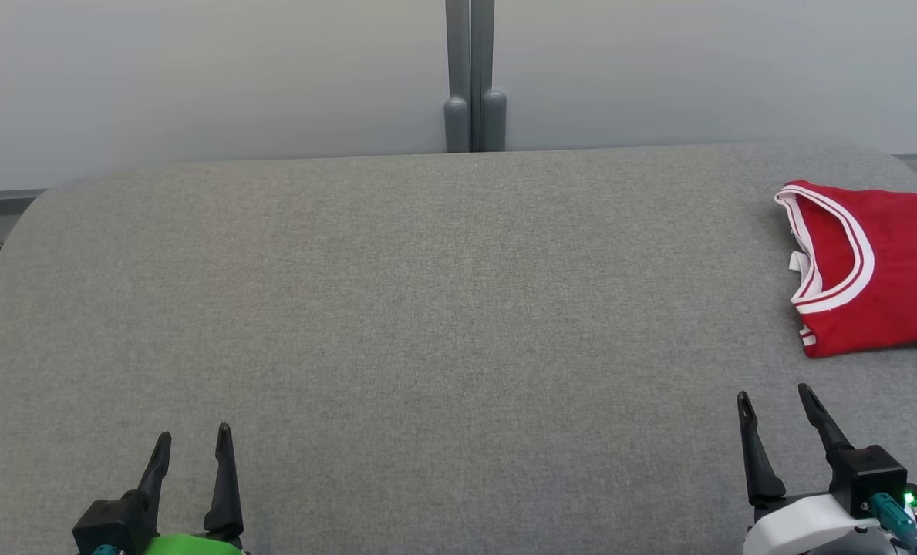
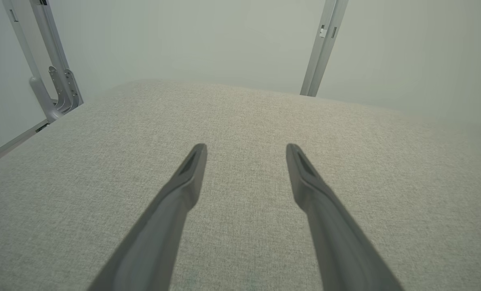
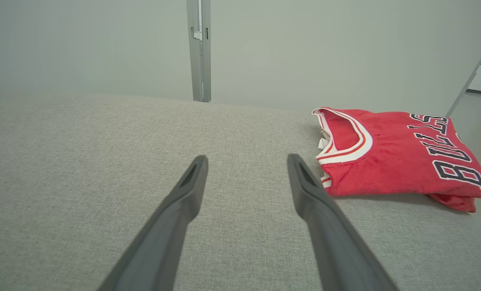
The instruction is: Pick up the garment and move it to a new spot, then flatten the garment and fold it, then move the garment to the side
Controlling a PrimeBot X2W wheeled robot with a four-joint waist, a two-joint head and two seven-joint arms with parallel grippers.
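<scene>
Sitting folded at table (image 1: 427, 308) right edge: red jersey (image 1: 882, 270). Soft, light, limp; likely sags, unfolds if pinched at one point. Grab both folded side edges. Left gripper (image 1: 194, 432), right gripper (image 1: 774, 393) spread, empty, at near edge.

A counter (image 1: 427, 308) covered in grey woven fabric is seen. Behind the counter's far edge a pale wall (image 1: 196, 77) is set, and a grey upright post (image 1: 470, 77) is fixed there.
</scene>
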